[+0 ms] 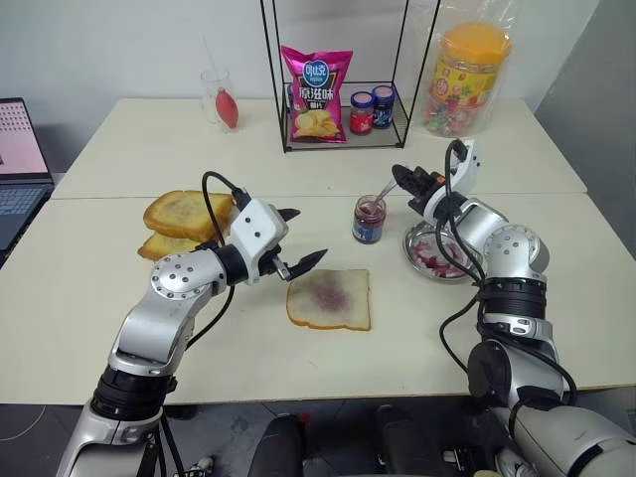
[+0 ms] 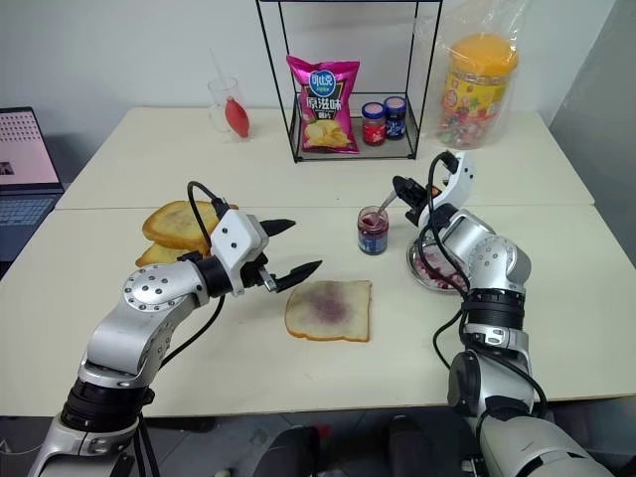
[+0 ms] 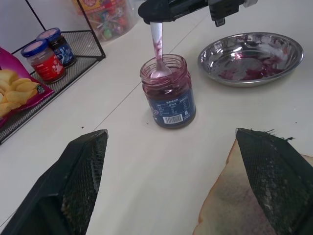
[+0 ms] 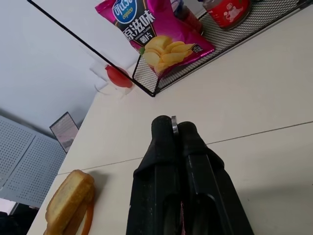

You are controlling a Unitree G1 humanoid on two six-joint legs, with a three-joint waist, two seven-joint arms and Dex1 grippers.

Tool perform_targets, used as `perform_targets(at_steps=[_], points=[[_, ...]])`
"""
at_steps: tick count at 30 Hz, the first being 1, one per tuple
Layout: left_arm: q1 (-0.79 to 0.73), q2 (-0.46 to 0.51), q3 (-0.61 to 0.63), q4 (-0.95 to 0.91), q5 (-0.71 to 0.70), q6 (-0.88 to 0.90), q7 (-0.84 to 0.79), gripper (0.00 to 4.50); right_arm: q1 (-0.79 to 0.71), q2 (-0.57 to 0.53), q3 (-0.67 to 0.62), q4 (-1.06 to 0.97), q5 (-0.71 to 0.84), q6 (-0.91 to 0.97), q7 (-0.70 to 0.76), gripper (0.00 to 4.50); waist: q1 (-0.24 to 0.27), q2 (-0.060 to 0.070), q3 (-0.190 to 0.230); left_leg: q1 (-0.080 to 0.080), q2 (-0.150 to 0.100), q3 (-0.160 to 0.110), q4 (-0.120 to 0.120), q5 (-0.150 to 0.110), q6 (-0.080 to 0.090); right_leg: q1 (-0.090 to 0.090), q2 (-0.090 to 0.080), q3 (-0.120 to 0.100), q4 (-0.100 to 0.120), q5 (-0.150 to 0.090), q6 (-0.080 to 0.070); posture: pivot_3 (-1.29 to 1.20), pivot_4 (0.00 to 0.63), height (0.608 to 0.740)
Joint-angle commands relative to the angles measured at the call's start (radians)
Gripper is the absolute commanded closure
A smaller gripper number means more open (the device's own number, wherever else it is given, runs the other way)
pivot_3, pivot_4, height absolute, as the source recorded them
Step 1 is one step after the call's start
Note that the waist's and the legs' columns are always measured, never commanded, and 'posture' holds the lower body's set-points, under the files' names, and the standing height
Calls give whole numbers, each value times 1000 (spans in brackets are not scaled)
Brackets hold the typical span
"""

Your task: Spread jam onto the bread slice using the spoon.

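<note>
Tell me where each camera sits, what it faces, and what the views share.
Head pair: look down on the table; both arms show.
Left wrist: open left claw frames jam jar, dish.
Right wrist: shut right claw pinches spoon, faces chips.
Shared: the wire rack with the chips.

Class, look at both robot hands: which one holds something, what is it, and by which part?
The right hand holds the spoon by its handle end, bowl dipped in the jam jar. The left hand is open, holding nothing.

bare table – jar, wire rack behind
</note>
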Motion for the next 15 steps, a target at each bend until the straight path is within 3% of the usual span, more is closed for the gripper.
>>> perform_targets(at_steps=[1,15], points=[[-2,10,15,-16,8,-27,-5,134,-36,0,-22,-23,43,5,-11,4486,0,0,0,0,0,0,0,0,0,0,0,0,0,0,0,0,150,740],[-5,8,13,-9,11,-35,-6,134,-37,-10,-49,-38,90,30,-53,4486,0,0,0,0,0,0,0,0,0,0,0,0,0,0,0,0,150,740]])
